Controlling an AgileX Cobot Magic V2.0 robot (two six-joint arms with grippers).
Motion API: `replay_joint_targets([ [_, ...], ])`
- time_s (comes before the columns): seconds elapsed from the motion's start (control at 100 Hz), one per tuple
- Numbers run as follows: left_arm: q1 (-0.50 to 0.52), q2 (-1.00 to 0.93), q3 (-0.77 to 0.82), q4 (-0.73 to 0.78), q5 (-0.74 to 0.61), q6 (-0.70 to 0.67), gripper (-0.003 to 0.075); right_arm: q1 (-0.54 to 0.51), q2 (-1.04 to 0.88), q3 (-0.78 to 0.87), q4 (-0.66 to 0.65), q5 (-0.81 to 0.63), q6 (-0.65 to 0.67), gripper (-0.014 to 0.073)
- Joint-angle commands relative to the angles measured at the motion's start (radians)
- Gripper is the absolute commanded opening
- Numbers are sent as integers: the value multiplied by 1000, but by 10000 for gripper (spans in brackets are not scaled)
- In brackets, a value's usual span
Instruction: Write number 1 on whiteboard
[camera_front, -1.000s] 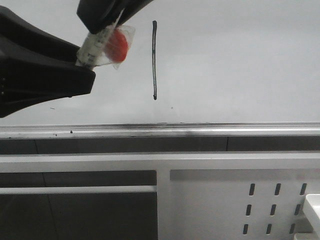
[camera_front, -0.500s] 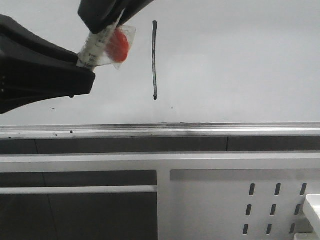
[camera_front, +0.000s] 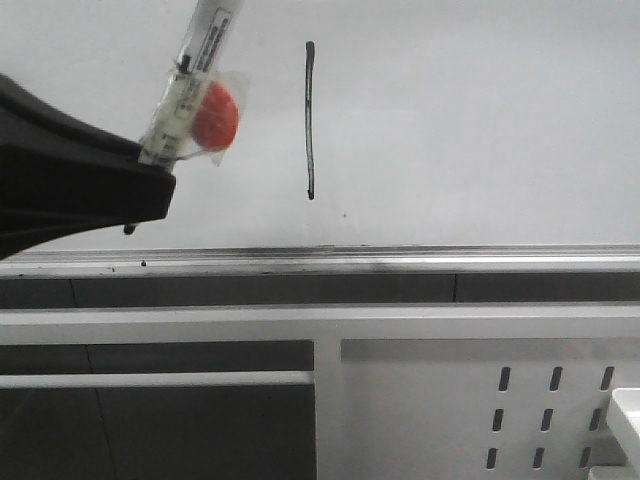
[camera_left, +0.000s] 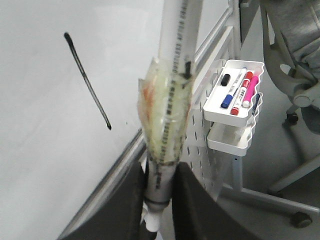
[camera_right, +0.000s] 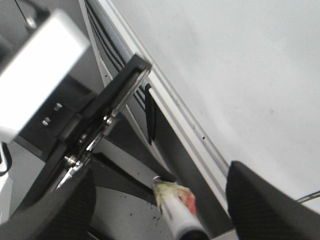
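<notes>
The number 1 (camera_front: 310, 120) is a thin dark vertical stroke on the whiteboard (camera_front: 480, 120); it also shows in the left wrist view (camera_left: 87, 82). My left gripper (camera_front: 150, 185) is shut on the lower end of a white marker pen (camera_front: 190, 70) that has a red lump taped to it (camera_front: 215, 115). The pen tilts up to the right, left of the stroke. In the left wrist view my left gripper (camera_left: 159, 200) clamps the pen (camera_left: 170, 100). My right gripper (camera_right: 165, 210) is open, its jaws wide on either side of the pen (camera_right: 175, 212); it is out of the front view.
A silver rail (camera_front: 400, 262) runs along the board's lower edge. Below it is a white perforated panel (camera_front: 450, 400). A white tray (camera_left: 235, 107) holding several markers hangs on that panel. An office chair base (camera_left: 295, 75) stands beyond.
My right gripper has let go of the pen's upper part and gone up out of the front view. My left gripper has dropped slightly down and left with the pen.
</notes>
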Motion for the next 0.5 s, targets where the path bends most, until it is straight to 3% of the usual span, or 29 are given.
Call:
replay_joint_targets([
  [0.0, -6, -10, 21, -154, -62, -13, -20, -3, -76, -38, -33, -36, -12, 417],
  [0.12, -6, -10, 92, -342, -128, 43, -20, -3, -146, -38, -71, 23, -8, 276],
  [0.22, -6, -10, 155, -547, -218, 127, -20, -3, -197, -38, -79, 80, -4, -77],
  [0.35, -6, -10, 229, -810, -347, 201, -20, -3, -235, -34, -82, 130, 11, -69],
  [0.49, -6, -4, 249, -903, -394, 201, -20, -3, -239, -14, -82, 139, 11, -69],
])
